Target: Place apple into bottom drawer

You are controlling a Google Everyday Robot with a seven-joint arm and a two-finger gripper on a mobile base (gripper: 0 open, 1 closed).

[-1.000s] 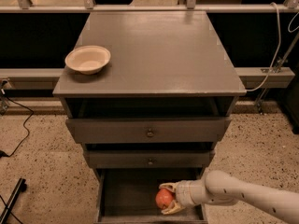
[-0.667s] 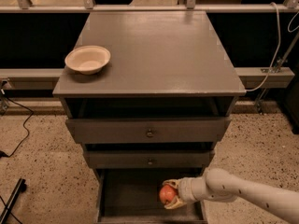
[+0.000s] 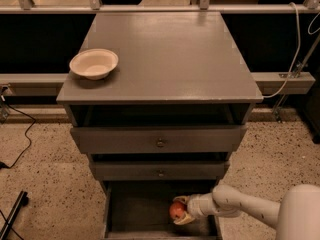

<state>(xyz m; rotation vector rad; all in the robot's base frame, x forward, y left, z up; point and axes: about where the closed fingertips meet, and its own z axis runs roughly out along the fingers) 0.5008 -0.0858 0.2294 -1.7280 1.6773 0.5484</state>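
The small red apple (image 3: 176, 210) is held in my gripper (image 3: 181, 210), whose cream fingers (image 3: 183, 219) close around it above and below. The gripper reaches in from the right on a white arm and sits inside the open bottom drawer (image 3: 136, 210), at its right side, just above the floor. The bottom drawer is the lowest, narrowest box of the grey-brown cabinet, pulled out toward me. Whether the apple touches the drawer floor I cannot tell.
The middle drawer (image 3: 160, 172) and the wide top drawer (image 3: 159, 141) stand slightly pulled out above it. A cream bowl (image 3: 94, 63) sits on the cabinet top (image 3: 170, 54) at the left. Cables lie on the speckled floor at the left.
The gripper with the apple has moved down inside the bottom drawer; the apple stays in its grasp.
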